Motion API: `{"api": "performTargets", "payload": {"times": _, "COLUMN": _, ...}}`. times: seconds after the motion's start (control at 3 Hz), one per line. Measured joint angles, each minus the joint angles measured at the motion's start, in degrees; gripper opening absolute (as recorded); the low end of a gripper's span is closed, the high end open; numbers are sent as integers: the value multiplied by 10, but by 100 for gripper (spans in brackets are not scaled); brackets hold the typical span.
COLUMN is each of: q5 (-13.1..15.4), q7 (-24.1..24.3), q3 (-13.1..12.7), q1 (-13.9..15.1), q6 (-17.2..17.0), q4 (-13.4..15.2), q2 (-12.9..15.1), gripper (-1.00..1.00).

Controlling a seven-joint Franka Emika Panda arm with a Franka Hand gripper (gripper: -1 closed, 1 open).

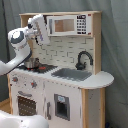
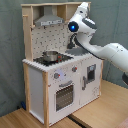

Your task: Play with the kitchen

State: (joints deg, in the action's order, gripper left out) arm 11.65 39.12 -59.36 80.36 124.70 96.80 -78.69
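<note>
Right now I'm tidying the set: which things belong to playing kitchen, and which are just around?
Job: white and light-wood toy kitchen, its steel pot, black faucet, grey sink, microwave.
Around: grey curtain backdrop, wooden floor.

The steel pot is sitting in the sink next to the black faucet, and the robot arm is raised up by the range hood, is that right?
Not quite. The steel pot sits on the stovetop, not in the sink; in the first exterior view the sink beside the black faucet holds nothing. The rest stands: in both exterior views the arm is raised up near the range hood.
</note>
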Motion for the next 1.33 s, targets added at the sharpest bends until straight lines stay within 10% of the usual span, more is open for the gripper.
{"api": "performTargets", "payload": {"times": 1.33, "q5": 20, "q7": -40, "q3": 63, "q1": -145, "q6": 9, "q4": 184, "q2": -7, "gripper": -100}}
